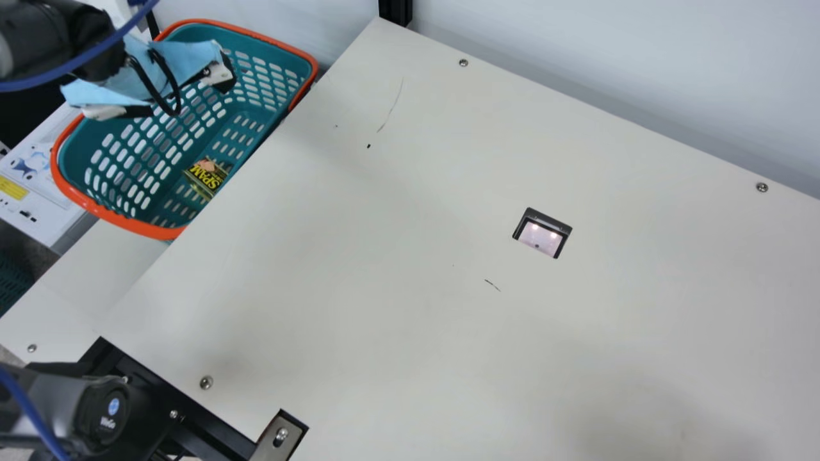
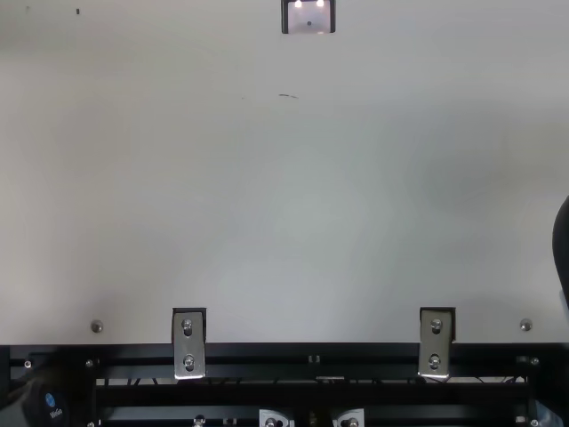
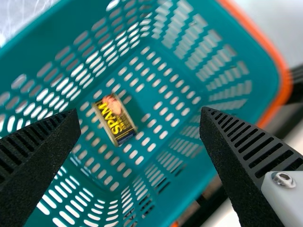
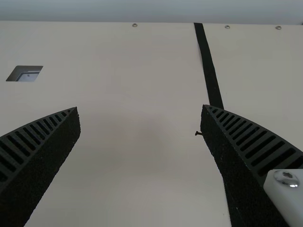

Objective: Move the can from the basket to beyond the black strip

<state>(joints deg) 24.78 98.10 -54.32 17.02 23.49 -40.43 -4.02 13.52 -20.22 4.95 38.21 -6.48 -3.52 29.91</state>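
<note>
Teal basket (image 1: 134, 226) is seen under L gripper (image 1: 184, 94) in main view, w/ can (image 1: 206, 176) on its floor. In L wrist view, can is framed in L gripper's wide gap; in R wrist view, R gripper (image 4: 140, 108) is spread wide, black strip (image 4: 208, 66) partly hidden by it.

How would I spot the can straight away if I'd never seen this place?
Find the teal basket with the orange rim beside the table. On its slotted floor sits a can. Its black label, with yellow lettering and a pink picture, stands out against the teal plastic.
</note>
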